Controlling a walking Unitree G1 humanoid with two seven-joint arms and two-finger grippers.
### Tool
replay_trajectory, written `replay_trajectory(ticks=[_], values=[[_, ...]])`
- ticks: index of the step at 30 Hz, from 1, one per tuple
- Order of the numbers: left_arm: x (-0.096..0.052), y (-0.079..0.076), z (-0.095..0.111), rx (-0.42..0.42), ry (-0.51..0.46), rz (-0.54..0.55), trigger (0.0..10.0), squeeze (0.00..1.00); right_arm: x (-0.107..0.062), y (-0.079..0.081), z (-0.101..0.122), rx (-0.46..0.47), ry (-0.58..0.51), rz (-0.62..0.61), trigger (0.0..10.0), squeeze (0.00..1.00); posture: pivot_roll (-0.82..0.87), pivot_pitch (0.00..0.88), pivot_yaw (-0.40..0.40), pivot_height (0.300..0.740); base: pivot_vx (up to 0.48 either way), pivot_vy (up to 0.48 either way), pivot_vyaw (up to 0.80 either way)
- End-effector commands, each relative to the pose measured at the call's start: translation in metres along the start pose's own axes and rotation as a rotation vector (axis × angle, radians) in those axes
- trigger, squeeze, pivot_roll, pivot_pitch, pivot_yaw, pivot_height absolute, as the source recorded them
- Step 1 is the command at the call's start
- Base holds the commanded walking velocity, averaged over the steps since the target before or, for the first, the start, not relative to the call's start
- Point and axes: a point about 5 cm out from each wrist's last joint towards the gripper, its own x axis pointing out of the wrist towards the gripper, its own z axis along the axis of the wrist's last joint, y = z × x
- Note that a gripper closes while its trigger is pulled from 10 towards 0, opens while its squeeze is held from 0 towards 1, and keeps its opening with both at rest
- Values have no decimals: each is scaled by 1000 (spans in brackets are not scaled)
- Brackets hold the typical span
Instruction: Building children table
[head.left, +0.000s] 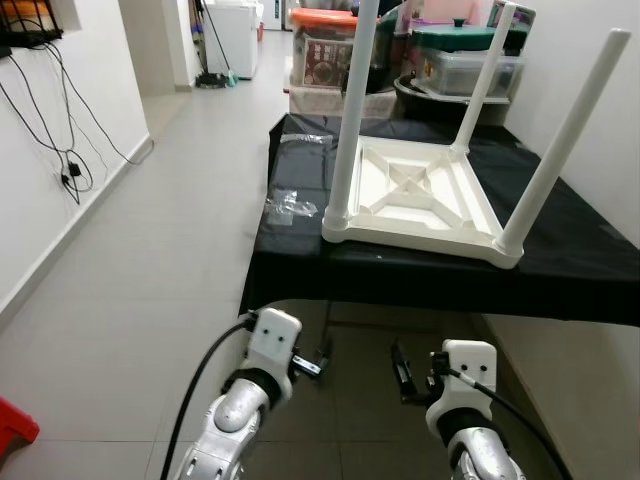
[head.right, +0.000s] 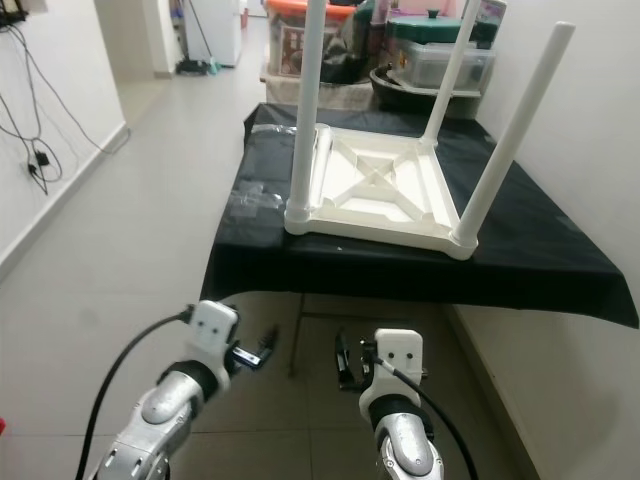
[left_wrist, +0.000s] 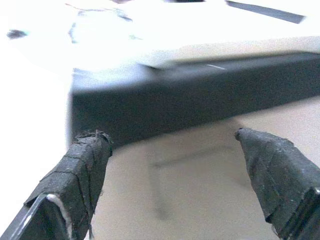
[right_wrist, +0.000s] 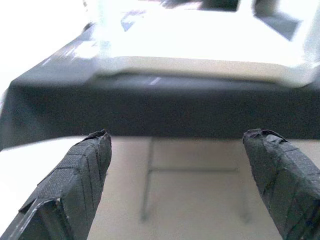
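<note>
A white children's table (head.left: 415, 195) lies upside down on a bench draped in black cloth (head.left: 580, 260). Three of its white legs stand upright: the near left (head.left: 350, 110), the near right (head.left: 565, 140) and the far right (head.left: 485, 80). Both my grippers are held in front of the bench, above the height of its top. The left gripper (head.left: 322, 362) is open and holds nothing, with its fingers (left_wrist: 87, 165) wide apart. The right gripper (head.left: 400, 372) is likewise open and holds nothing, its fingertips (right_wrist: 270, 155) pointing toward the bench's edge.
Strips of clear tape are stuck on the cloth left of the white table. Stacked storage boxes (head.left: 330, 50) and bins (head.left: 470, 60) stand behind the bench. Cables (head.left: 70, 170) hang on the left wall. A tiled corridor (head.left: 190, 180) runs along the left. A red object (head.left: 15, 425) is on the floor.
</note>
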Motion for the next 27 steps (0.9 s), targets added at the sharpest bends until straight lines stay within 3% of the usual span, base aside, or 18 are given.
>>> replay_trajectory(ticks=[1,4,8,15,27], values=[[3,15,5,18,-25,77,10000,0,1,-14,8,-10,-49,-75,10000,0,77,0,-105,740,0,0,0],[7,27,9,21,-40,121,10000,0,4,-21,9,-14,-58,-106,10000,0,79,0,-100,740,0,0,0],[7,26,10,16,-46,113,10000,0,4,-20,9,-13,-55,-101,10000,0,81,0,-102,740,122,0,0],[3,5,12,-8,-62,6,10000,0,0,0,-1,15,-13,-9,10000,0,81,0,-99,740,245,0,0],[5,1,11,-17,-68,-7,10000,0,0,6,-7,3,7,19,10000,0,84,0,-100,740,268,0,0]])
